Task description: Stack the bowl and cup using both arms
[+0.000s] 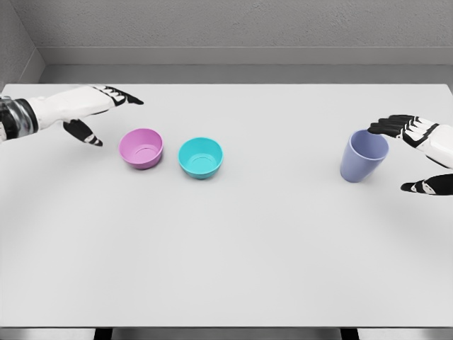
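Observation:
A pink bowl (141, 148) stands upright on the white table (233, 241), left of centre. Just right of it sits a teal bowl (201, 156), close by but apart from it. A lavender cup (363, 156) stands upright at the right. My left hand (106, 117) hovers open just left of the pink bowl, fingers spread and thumb pointing down toward the bowl, holding nothing. My right hand (414, 152) is open beside the cup; its upper fingertips (379, 126) reach the cup's rim and its thumb (425, 187) sits lower right, not closed around the cup.
The table's far edge meets a grey wall (233, 28). The front edge runs along the bottom of the view.

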Motion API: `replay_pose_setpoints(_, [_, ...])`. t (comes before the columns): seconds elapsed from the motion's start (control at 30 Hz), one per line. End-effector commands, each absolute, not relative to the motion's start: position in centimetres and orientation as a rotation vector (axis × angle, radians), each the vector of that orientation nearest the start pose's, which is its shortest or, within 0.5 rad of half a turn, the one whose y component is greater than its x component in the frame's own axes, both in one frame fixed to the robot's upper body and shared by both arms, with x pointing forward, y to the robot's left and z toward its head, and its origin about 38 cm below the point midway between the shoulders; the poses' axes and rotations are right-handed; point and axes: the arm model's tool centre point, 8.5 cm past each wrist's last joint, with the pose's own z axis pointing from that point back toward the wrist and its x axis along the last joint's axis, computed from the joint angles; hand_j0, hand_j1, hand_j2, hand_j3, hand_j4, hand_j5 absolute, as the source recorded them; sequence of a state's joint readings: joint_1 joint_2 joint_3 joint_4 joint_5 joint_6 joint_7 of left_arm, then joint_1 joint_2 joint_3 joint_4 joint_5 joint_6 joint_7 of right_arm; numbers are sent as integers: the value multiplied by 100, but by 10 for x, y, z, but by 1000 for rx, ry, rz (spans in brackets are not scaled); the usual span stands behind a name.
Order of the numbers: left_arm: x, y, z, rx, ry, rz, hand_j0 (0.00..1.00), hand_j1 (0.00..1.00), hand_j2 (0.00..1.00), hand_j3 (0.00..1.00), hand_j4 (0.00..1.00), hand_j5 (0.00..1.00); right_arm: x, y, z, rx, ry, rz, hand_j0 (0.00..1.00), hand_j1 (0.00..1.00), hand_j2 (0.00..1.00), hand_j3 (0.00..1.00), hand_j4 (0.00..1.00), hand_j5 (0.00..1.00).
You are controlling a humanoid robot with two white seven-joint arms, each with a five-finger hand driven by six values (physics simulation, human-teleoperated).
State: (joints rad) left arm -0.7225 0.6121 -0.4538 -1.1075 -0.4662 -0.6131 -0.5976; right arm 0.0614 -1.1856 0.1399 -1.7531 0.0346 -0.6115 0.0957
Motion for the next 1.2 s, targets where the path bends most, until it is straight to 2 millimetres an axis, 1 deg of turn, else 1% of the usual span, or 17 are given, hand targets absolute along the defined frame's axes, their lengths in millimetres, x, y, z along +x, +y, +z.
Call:
replay_pose_setpoints(0.0, [493, 303, 194, 366, -1386, -1877, 100, 100, 100, 100, 100, 100, 323, -392, 252, -373, -1746, 1586, 100, 100, 100, 100, 100, 100])
replay_pose_setpoints(0.1, [493, 300, 192, 360, -1383, -1885, 100, 100, 100, 100, 100, 100, 323, -392, 252, -373, -1746, 1586, 100, 100, 100, 100, 100, 100])
replay_pose_setpoints(0.17, [491, 299, 187, 350, -1364, -1901, 100, 100, 100, 100, 100, 100, 323, -392, 252, -373, -1746, 1586, 100, 100, 100, 100, 100, 100])
replay_pose_setpoints(0.33, [490, 301, 184, 351, -1339, -1919, 100, 100, 100, 100, 100, 100, 323, -391, 252, -373, -1747, 1584, 100, 100, 100, 100, 100, 100])
replay_pose_setpoints(0.53, [488, 296, 174, 344, -1296, -1963, 100, 100, 100, 100, 100, 100, 323, -391, 252, -373, -1747, 1584, 100, 100, 100, 100, 100, 100])
replay_pose_setpoints(0.73, [489, 293, 170, 342, -1284, -1974, 100, 100, 100, 100, 100, 100, 323, -391, 252, -374, -1749, 1583, 100, 100, 100, 100, 100, 100])
replay_pose_setpoints(0.87, [489, 287, 167, 333, -1275, -1993, 100, 100, 100, 100, 100, 100, 323, -391, 252, -372, -1749, 1583, 100, 100, 100, 100, 100, 100])
replay_pose_setpoints(1.07, [490, 280, 166, 321, -1282, -2002, 100, 100, 100, 100, 100, 100, 323, -391, 252, -373, -1748, 1584, 100, 100, 100, 100, 100, 100])
replay_pose_setpoints(1.17, [490, 280, 166, 321, -1282, -2002, 100, 100, 100, 100, 100, 100, 323, -391, 252, -372, -1749, 1583, 100, 100, 100, 100, 100, 100])
